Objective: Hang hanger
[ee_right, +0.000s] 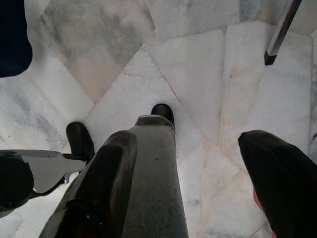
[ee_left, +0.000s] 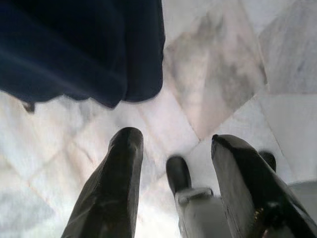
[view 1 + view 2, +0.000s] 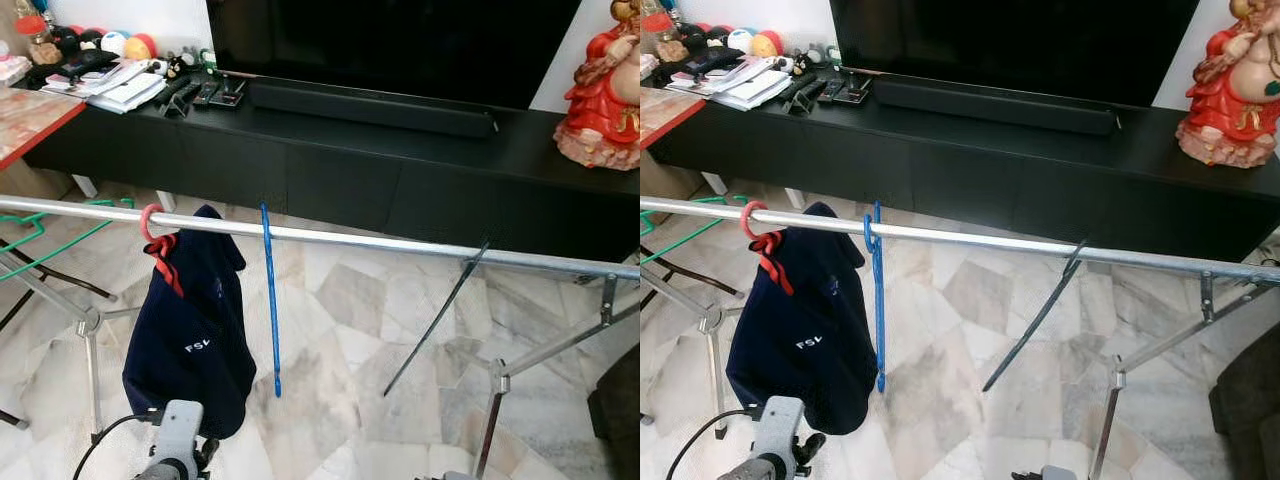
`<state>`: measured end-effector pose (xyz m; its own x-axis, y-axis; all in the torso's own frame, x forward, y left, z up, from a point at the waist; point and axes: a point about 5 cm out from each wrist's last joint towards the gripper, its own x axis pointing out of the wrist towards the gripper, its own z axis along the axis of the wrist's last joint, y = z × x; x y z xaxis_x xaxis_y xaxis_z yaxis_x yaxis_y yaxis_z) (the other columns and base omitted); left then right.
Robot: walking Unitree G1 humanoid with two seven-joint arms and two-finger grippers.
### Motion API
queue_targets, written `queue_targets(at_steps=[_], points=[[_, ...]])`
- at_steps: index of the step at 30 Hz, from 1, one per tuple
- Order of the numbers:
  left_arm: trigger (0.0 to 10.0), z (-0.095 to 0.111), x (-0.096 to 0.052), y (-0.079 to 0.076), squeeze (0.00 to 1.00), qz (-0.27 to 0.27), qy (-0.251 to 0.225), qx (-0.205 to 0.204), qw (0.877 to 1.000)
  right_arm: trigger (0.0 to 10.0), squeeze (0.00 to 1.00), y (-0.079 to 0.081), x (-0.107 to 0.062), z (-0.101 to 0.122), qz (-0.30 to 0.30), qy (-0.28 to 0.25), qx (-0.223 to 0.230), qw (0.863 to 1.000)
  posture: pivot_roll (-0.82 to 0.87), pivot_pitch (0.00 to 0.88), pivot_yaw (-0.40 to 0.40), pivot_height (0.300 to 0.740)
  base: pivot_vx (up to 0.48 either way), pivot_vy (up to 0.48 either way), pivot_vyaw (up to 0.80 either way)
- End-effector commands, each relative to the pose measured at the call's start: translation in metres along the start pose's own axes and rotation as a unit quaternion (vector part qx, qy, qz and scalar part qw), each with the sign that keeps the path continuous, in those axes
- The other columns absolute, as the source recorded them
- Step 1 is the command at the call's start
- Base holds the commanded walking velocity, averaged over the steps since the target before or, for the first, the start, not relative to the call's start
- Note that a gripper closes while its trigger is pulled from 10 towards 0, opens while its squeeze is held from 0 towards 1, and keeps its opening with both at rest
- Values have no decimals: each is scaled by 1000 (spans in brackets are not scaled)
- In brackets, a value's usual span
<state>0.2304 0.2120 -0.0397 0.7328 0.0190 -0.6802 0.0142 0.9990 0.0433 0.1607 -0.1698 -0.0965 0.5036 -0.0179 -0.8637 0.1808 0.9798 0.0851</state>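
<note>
The blue hanger (image 3: 877, 300) is hooked on the rail (image 3: 380, 241), just beside the navy garment (image 3: 190, 330) on its red hanger (image 3: 155, 240). The hanging step is judged done. Left hand (image 2: 173, 183) and right hand (image 1: 198, 183) are held wide, empty, low beneath the rail; withdrawal is called for next.

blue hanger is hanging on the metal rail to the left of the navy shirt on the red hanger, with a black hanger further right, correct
Not quite. The blue hanger hangs on the metal rail to the right of the navy shirt, not the left, as the right eye view shows. The shirt is on the red hanger, and the black hanger does hang further right.
</note>
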Motion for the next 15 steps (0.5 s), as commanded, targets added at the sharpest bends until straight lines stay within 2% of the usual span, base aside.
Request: queue_targets(at_steps=[1, 2, 4, 15], points=[[10000, -36, -5, -2, 0, -5, 76, 19, 997, 10000, 0, -1, -1, -12, -7, 22, 6, 1000, 37, 146, -23, 740, 0, 0, 0], [10000, -52, -8, -3, 0, -10, 108, 37, 993, 10000, 0, 0, -1, -12, -4, 22, 6, 1000, 17, 143, -19, 740, 0, 0, 0], [10000, -60, -10, -3, 0, -15, 125, 37, 991, 10000, 0, 1, -1, -11, 0, 18, 12, 1000, 11, 142, -18, 740, 0, 0, 0], [10000, -62, -9, -3, 0, -4, 128, 27, 991, 10000, 0, -1, -2, -13, -12, 22, 21, 999, 8, 146, -17, 740, 0, 0, 0]])
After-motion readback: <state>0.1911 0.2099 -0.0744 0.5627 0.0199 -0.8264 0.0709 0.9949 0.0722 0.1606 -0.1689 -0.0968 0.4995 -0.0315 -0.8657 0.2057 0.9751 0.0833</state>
